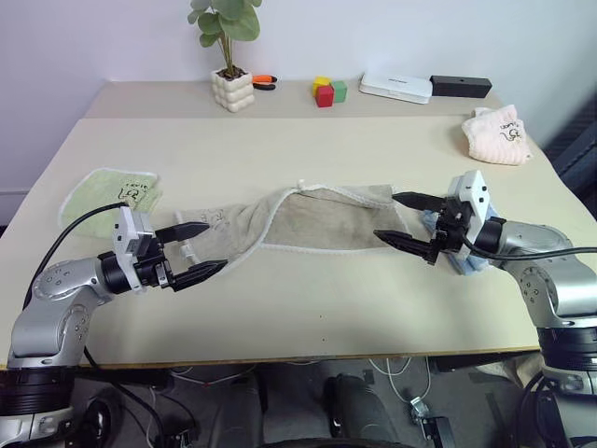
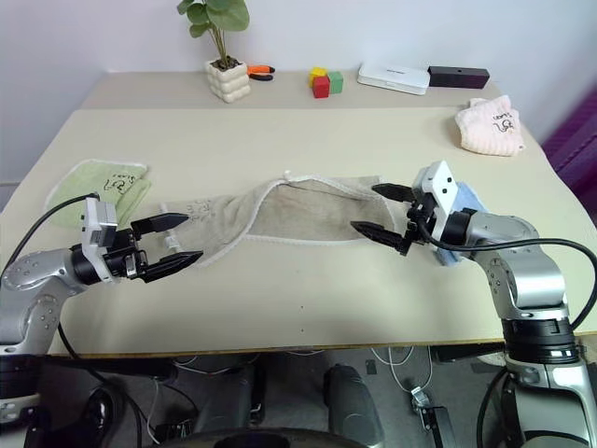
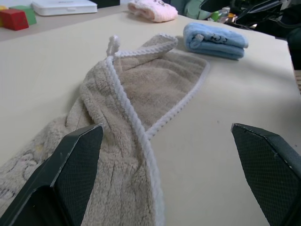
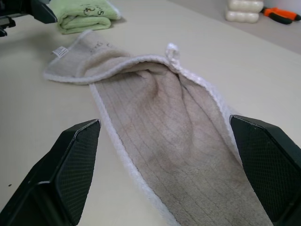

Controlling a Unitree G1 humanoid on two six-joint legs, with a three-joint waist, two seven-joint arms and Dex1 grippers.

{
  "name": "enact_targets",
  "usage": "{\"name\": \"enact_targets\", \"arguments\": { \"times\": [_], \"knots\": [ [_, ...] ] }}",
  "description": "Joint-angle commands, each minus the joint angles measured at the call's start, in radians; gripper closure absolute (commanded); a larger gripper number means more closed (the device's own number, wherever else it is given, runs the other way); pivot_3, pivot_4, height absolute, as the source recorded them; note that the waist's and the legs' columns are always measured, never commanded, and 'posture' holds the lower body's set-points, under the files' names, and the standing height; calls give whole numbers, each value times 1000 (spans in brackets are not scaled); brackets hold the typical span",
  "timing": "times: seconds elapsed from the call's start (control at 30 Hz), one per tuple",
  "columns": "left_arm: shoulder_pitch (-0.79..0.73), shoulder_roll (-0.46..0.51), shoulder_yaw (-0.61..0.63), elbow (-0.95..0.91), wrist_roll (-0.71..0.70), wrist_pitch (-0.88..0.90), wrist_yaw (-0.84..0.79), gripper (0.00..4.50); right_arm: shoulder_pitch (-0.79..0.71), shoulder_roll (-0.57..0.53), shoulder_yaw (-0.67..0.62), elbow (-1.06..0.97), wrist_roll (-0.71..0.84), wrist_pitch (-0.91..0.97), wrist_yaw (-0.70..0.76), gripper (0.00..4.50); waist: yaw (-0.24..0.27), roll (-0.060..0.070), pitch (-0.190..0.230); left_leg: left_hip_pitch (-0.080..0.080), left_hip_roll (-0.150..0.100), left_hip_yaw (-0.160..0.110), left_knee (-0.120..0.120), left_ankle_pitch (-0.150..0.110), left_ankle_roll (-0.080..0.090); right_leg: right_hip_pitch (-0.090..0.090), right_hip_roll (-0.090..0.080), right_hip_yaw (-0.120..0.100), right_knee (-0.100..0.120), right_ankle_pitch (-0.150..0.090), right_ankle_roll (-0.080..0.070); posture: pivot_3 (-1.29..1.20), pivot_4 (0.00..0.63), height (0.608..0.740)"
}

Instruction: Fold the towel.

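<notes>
The left end effector (image 1: 191, 252) and right end effector (image 1: 410, 224) sit nearest the camera, one at each end of the towel (image 1: 308, 219). The towel lies on the counter (image 1: 308, 308), stretched lengthwise between them in a loose, partly rolled strip, its white edging twisted and its loop (image 1: 300, 184) facing the far side.

Risk assessment: the cloth is bunched, not flat. A grip taken now is likely to catch several layers or only the edging, giving a crooked fold. Uneven pulling could drag the towel toward the light green towel (image 1: 117, 191) beside the left end or the light blue towel (image 3: 216, 40) by the right arm. The right end effector works close to the blue towel and may snag it.

End effector state: both have fingers spread fully apart. Neither holds anything. The fingertips straddle the towel ends; contact with the cloth cannot be confirmed.
</notes>
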Motion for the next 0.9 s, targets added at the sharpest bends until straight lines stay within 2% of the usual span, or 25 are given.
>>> {"name": "enact_targets", "arguments": {
  "times": [0.03, 0.23, 0.47, 0.63, 0.83, 0.9],
  "knots": [
    [4, -1, 6, -31, -14, 0, 7, 32, -26, -10, -18, -43, 17, 4, -7, 0, 0, 0, 0, 0, 0, 0, 0, 0, 0, 0, 0, 0, 0, 0, 0, 0, 150, 740],
    [-23, 0, -10, 3, -18, -8, -22, 32, -45, 17, -4, -46, 11, 2, -34, 0, 1, 0, 0, 0, 0, 0, 0, 0, 0, 0, 0, 0, 0, 0, -1, 0, 150, 740],
    [-120, 2, -29, 104, 22, -71, -59, 32, -76, 76, 25, -9, -34, -68, -72, 0, 0, 0, 0, 0, 0, 0, 0, 0, 0, 0, 0, 0, 0, 0, 1, 0, 150, 740],
    [-112, 35, -54, 106, 46, -93, -117, 32, -75, 122, 37, -29, -26, -79, -90, 0, -1, 0, 0, 0, 0, 0, -1, 0, 0, -1, 1, 0, 0, 1, 2, 0, 150, 740],
    [-127, 109, -116, 217, 211, -264, -167, 32, -107, 185, 69, -4, -49, -128, -108, 0, -1, 1, 0, 0, 0, 0, -1, 0, 0, -1, 0, 0, 0, 0, 0, 0, 150, 740],
    [-133, 106, -150, 254, 245, -266, -159, 32, -112, 211, 80, 6, -67, -152, -126, 0, 0, 1, 0, 0, 0, 1, -1, 0, 0, -1, 0, 0, 0, 0, -1, 0, 150, 740]
  ]
}}
